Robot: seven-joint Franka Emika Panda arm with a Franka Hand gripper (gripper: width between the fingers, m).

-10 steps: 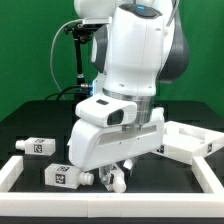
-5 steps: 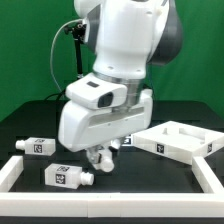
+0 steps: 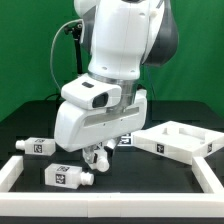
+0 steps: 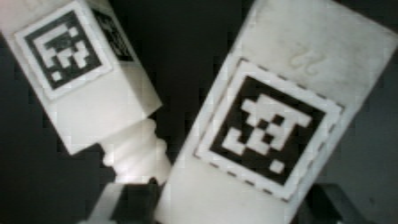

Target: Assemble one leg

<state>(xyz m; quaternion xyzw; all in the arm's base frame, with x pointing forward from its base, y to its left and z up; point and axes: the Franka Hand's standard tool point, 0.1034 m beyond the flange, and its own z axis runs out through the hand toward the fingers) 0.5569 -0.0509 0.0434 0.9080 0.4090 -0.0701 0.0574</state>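
My gripper [image 3: 98, 158] is shut on a white leg [image 4: 267, 110] with a black-and-white tag. It holds the leg a little above the black table, and in the exterior view the leg [image 3: 104, 165] shows only as a white stub between the fingers. A second white leg [image 3: 64, 177] lies on the table just to the exterior view's left of the gripper. In the wrist view that leg [image 4: 80, 75] shows its threaded end beside the held one. A third leg [image 3: 37, 146] lies further left. In the wrist view my gripper [image 4: 228, 200] has a dark finger on either side of the held leg.
A white square tabletop with raised edges [image 3: 180, 141] lies at the exterior view's right. A white border rail [image 3: 14, 170] runs around the work area's front and sides. The arm's large white body hangs over the middle of the table.
The gripper has risen from the table and shifted to the exterior view's left, carrying the leg. Most of that happened a second ago. The lying legs have not moved.
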